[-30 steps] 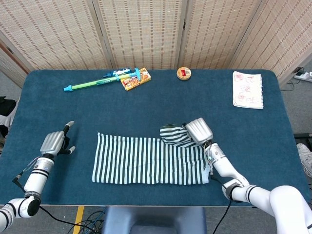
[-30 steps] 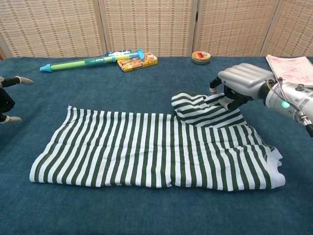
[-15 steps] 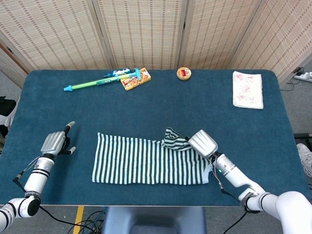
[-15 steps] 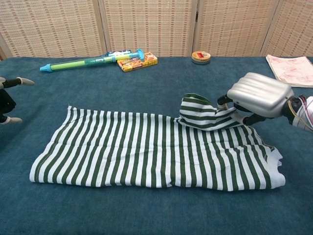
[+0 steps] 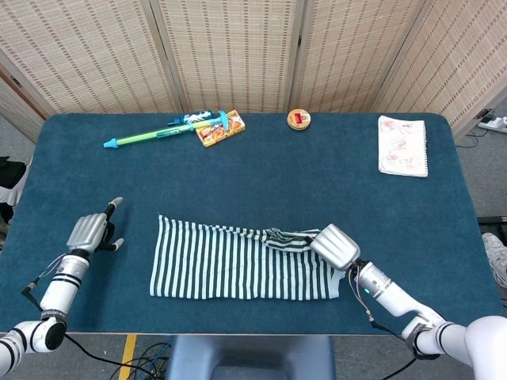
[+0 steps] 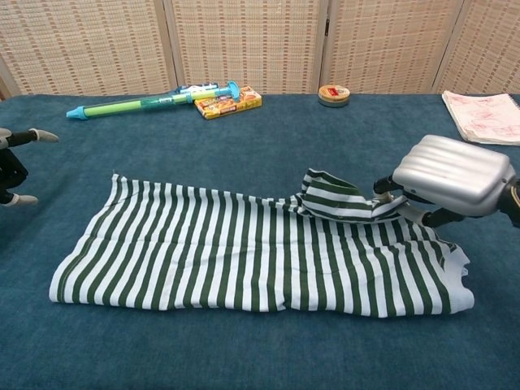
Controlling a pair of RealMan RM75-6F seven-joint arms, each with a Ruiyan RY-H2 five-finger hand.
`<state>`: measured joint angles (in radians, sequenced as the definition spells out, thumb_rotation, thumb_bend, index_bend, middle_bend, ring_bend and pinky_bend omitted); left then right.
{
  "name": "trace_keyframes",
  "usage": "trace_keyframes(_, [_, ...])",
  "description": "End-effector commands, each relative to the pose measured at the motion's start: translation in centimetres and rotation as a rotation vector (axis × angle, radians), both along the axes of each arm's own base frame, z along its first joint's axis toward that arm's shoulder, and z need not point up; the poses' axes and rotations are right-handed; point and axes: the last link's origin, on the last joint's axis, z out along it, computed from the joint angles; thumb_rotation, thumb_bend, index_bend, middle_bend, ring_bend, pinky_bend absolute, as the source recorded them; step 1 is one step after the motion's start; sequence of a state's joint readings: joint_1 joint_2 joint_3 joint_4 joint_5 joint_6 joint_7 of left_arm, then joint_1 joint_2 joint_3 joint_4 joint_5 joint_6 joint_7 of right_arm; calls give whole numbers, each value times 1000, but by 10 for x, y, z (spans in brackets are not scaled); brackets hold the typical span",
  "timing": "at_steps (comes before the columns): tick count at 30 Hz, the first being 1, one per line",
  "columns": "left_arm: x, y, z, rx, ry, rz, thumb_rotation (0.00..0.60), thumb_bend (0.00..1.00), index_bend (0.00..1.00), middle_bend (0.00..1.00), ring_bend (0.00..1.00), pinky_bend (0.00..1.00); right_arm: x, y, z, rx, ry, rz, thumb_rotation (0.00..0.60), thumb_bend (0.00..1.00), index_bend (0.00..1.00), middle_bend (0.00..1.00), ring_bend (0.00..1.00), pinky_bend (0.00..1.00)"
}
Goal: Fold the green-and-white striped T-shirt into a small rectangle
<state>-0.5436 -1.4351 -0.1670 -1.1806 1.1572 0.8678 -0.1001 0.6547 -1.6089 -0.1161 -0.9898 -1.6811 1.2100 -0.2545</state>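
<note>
The green-and-white striped T-shirt (image 6: 244,252) is lying flat on the desk (image 5: 317,166), its long axis running left to right. Being soft and light, it is best taken at an edge. Its bunched sleeve is being pinched by the right robot hand (image 6: 451,175); the left robot hand (image 5: 91,231) is resting spread, holding nothing.

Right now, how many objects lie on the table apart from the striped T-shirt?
5, all along the far edge: a water gun at far left, a small box touching its right end, a small blue-and-white item behind the gun, a round tin near the middle, a notebook at far right. None seems hidden.
</note>
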Motion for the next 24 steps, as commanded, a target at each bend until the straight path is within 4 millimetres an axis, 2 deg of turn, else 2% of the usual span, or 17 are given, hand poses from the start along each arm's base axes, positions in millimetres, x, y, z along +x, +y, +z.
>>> trace_keyframes(1, [1, 0, -1, -1, -1, -2, 600, 320, 14, 859, 810, 889, -5, 7, 3, 15, 16, -3, 600, 585, 552, 968, 985, 1000])
trace_keyframes(5, [1, 1, -1, -2, 0, -4, 600, 320, 14, 859, 810, 889, -10, 14, 6, 28, 20, -25, 600, 569, 548, 969, 985, 1000])
trace_keyframes(7, [2, 1, -1, -3, 1, -4, 600, 320, 14, 859, 810, 889, -10, 18, 9, 33, 18, -30, 600, 546, 505, 968, 984, 1000])
trace_keyframes(9, [2, 2, -1, -3, 1, -5, 600, 320, 14, 859, 810, 889, -11, 21, 12, 36, 27, -42, 600, 493, 396, 968, 984, 1000])
trace_keyframes(11, [3, 2, -1, -4, 0, -6, 600, 319, 14, 859, 809, 889, -10, 23, 13, 44, 24, -59, 600, 388, 258, 968, 981, 1000])
trace_keyframes(14, [4, 2, -1, -3, -1, -9, 600, 320, 14, 859, 810, 889, -6, 25, 17, 56, 18, -72, 600, 276, 136, 968, 977, 1000])
trace_keyframes(20, [4, 2, 0, -2, 1, -7, 600, 320, 14, 859, 810, 889, 1, 31, 23, 69, -4, -72, 600, 249, 103, 968, 976, 1000])
trace_keyframes(24, [4, 2, 1, 0, 1, -8, 600, 320, 14, 859, 810, 889, 12, 26, 29, 45, -62, -69, 600, 251, 103, 968, 976, 1000])
